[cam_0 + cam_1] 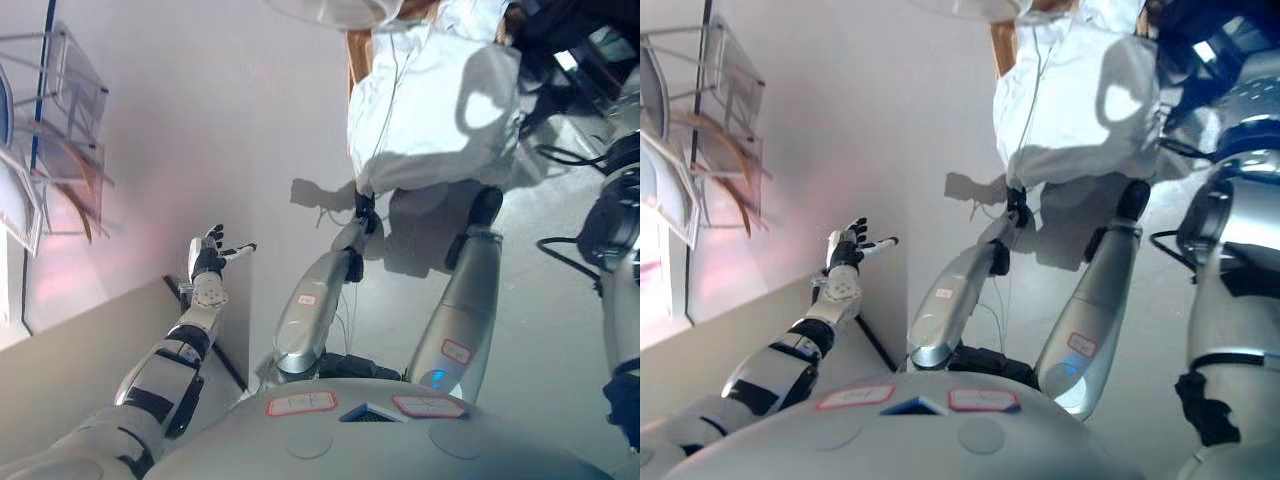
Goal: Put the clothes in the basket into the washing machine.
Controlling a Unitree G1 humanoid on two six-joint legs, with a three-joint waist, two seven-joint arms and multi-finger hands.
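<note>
1. The left hand [212, 252] is raised out to the robot's left, near a pale wall [200, 120], with its fingers spread and relaxed, holding nothing.
2. The right arm comes in along the right edge of both views, but the right hand itself shows in neither, so its fingers cannot be told.
3. A large white cloth [430, 110] lies bunched over the brown basket ahead of the robot, near the top of the view; it is probably one of the clothes, though the view is too poor to be sure what garment it is.
4. The basket's brown edges show around the cloth, but no washing machine can be made out with any certainty; a pale curved rim [330, 10] at the top edge could belong to one.
5. Judged from this, the task looks barely begun or stalled: the cloth is over the basket, not in a hand or a machine, and picking it up and loading it remain.
6. The floor is smooth and light grey.
7. Chairs with metal frames stand against the wall at the far left.
</note>
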